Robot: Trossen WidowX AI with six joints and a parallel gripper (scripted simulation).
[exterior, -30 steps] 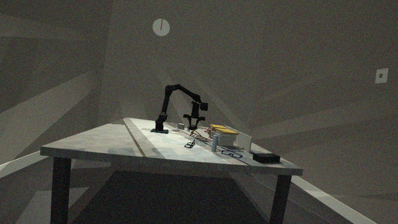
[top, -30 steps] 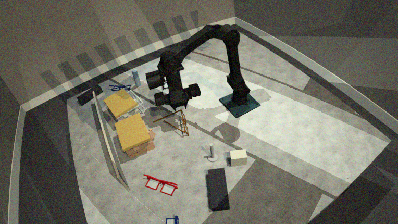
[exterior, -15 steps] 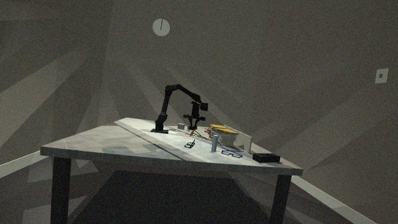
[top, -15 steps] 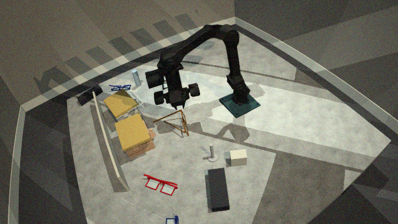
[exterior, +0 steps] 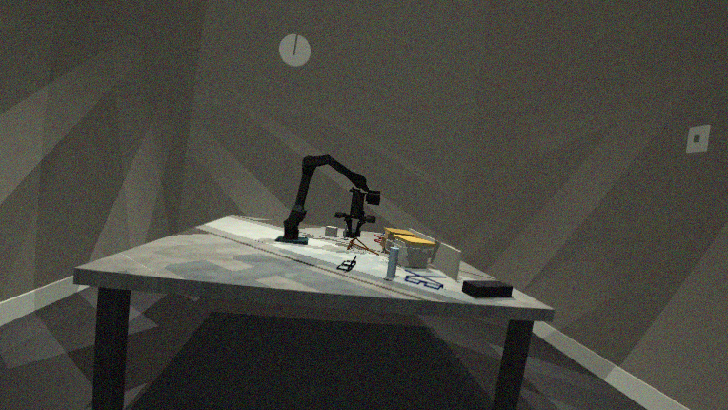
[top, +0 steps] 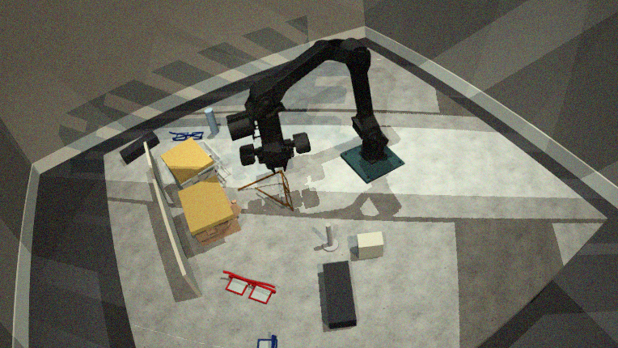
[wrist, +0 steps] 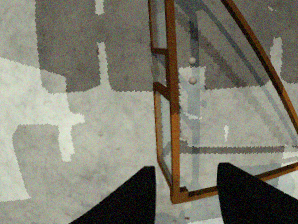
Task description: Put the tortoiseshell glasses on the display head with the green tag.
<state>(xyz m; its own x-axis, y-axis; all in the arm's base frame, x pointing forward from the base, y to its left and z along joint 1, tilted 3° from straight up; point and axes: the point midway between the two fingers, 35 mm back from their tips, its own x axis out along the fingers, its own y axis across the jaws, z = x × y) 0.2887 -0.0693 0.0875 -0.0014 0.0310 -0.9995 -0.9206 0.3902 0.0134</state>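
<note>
The brown-orange tortoiseshell glasses (top: 260,180) (exterior: 366,246) (wrist: 175,125) stand on the table with temples spread toward the heads. My gripper (top: 278,170) (exterior: 351,235) (wrist: 186,175) points down above the front frame's end, partly open and empty; in the wrist view the frame corner shows between the fingertips, below them. Two display heads stand side by side, a tan one (top: 220,233) and a pale grey one (top: 200,177) (exterior: 416,257), each under a yellow block. The tan head's nose faces the glasses. No green tag can be made out.
An upright panel (top: 166,211) (exterior: 448,259) stands behind the heads. A blue cylinder (top: 210,120) (exterior: 392,263) and blue glasses are beside the grey head. Black glasses (exterior: 347,263), red glasses, a post on a disc (top: 328,235), a cream box (top: 370,244) and a dark box (top: 339,294) stand around.
</note>
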